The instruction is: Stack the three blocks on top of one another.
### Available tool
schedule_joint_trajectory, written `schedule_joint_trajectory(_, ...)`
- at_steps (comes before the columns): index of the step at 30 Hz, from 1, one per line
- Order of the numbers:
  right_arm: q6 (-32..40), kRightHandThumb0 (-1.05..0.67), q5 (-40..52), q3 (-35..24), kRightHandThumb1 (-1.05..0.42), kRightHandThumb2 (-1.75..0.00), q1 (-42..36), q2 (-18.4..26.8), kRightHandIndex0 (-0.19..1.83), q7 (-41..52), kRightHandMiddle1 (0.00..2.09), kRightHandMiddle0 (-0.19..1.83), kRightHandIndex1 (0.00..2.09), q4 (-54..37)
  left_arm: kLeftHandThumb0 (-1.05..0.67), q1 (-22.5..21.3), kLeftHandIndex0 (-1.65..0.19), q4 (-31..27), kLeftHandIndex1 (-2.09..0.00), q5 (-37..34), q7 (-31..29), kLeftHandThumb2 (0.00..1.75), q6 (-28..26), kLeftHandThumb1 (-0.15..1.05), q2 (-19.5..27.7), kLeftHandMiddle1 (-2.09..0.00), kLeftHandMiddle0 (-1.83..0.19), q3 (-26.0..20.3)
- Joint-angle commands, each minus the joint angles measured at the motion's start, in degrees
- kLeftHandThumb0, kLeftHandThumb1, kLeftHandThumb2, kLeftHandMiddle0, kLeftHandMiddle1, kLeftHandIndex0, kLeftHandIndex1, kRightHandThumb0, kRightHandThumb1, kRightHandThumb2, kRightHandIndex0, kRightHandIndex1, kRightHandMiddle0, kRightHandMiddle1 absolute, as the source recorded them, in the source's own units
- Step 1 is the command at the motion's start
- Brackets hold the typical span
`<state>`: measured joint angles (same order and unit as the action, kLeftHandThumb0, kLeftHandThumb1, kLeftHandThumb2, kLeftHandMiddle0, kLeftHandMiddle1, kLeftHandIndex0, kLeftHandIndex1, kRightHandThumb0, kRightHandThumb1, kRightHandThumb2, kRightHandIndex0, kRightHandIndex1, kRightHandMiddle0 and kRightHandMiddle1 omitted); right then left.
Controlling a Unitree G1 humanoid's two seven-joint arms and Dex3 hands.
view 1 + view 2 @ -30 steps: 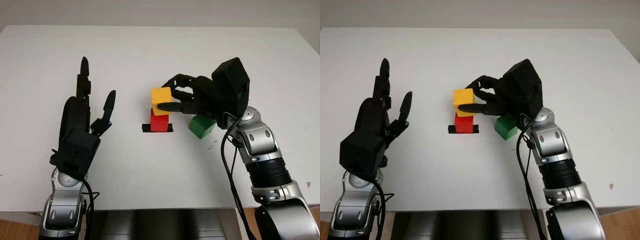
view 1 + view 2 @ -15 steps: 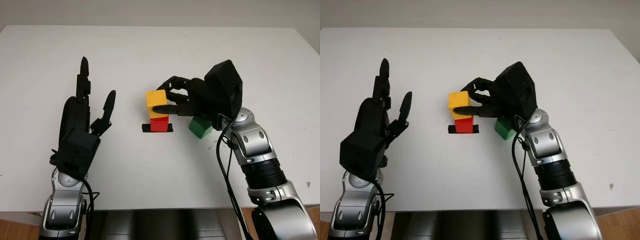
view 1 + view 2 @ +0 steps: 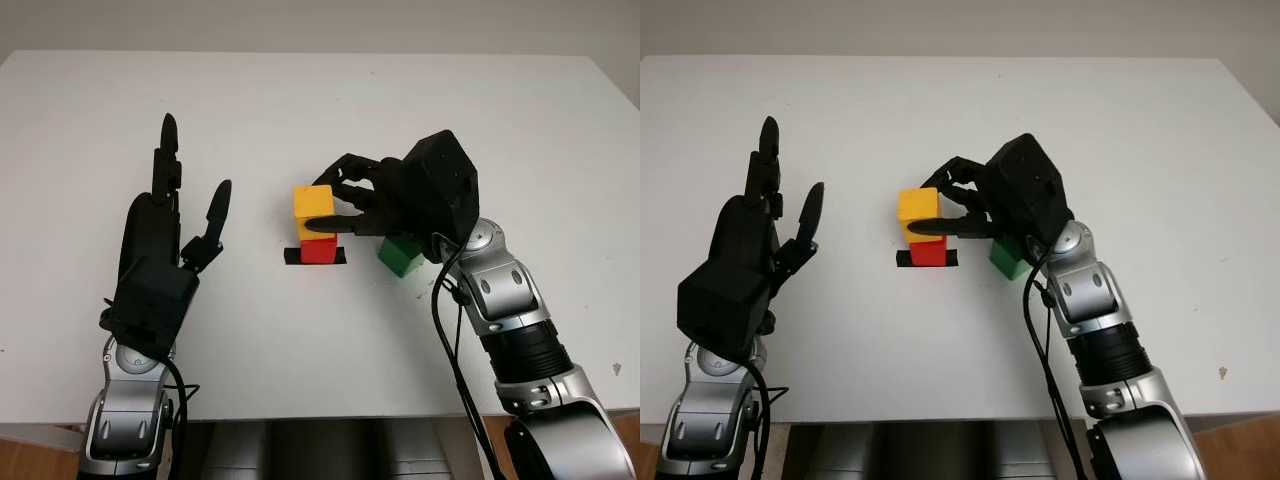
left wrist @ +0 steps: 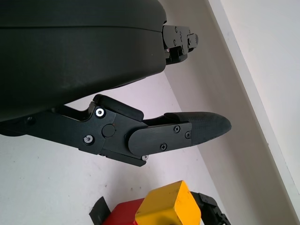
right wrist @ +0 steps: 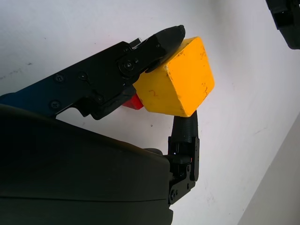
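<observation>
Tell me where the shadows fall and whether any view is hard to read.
Left eye view: soft, even light; the right hand holding the yellow block shades the red block. Right wrist view: the yellow block is sharply lit, the hand's shell dark. Left wrist view: the left hand looms dark.

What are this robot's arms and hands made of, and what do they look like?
Each robot hand, left and right, is a black boxy shell with three jointed black fingers fastened by small screws. The forearms are silver metal with black ribbed bands, and thin black cables loop alongside them.
</observation>
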<state>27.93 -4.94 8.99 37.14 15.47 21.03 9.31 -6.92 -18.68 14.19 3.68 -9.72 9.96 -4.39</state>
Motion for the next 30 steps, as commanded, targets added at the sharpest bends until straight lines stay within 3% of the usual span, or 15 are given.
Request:
schedule_joint_trajectory(1,-1.3,-0.47,-0.8,0.5,-0.92,-0.05,-0.6,0.8,0.28,0.0,1.78,0.34,0.06,0.0,-0.74,0.8,0.09,-1.2,-0.05,0.2,-0.1,0.54,0.4,1.05,0.3,-0.05,0.14,-0.1)
schedule_joint_trajectory(13,-4.3,-0.50,-2.5,0.2,-0.91,-0.05,-1.8,0.9,0.26,0.1,1.44,0.26,0.05,-0.2,-0.73,0.8,0.09,-0.9,-0.05,-0.1,-0.8,0.54,0.8,1.05,0.7,-0.05,0.14,-0.3)
schedule_joint_trajectory(20,-6.2,-0.62,-2.8,0.9,-0.90,-0.05,-2.2,2.9,0.17,3.0,1.19,0.04,0.02,-1.5,-0.74,0.7,0.09,-1.0,-0.05,0.2,-0.8,0.54,0.2,1.05,1.0,-0.05,0.14,-0.3)
schedule_joint_trajectory(21,-6.4,-0.67,-3.1,1.3,-0.91,-0.06,-2.1,3.6,0.08,4.0,0.98,-0.07,0.01,-2.0,-0.74,0.8,0.09,-1.1,-0.05,0.2,-0.8,0.54,0.1,1.05,1.0,-0.05,0.14,-0.3)
schedule_joint_trajectory(24,-8.6,-0.74,-3.4,1.7,-0.92,-0.05,-2.0,5.2,-0.07,6.2,0.40,-0.10,0.03,-2.6,-0.74,0.8,0.09,-1.2,-0.05,0.3,-0.6,0.54,0.1,1.05,0.9,-0.05,0.14,-0.3)
schedule_joint_trajectory(27,-10.4,-0.80,-2.6,1.1,-0.90,-0.05,-1.9,6.4,-0.17,8.4,0.12,-0.18,0.00,-3.3,-0.74,0.8,0.09,-1.4,-0.06,0.3,-0.7,0.54,-0.3,1.05,0.9,-0.05,0.14,-0.3)
schedule_joint_trajectory(30,-12.6,-0.84,-0.7,-0.7,-0.89,-0.05,-2.3,7.9,-0.19,10.4,0.01,-0.19,0.00,-4.4,-0.75,0.8,0.08,-1.1,-0.06,0.3,-0.7,0.54,0.2,1.05,1.0,-0.06,0.14,-0.3)
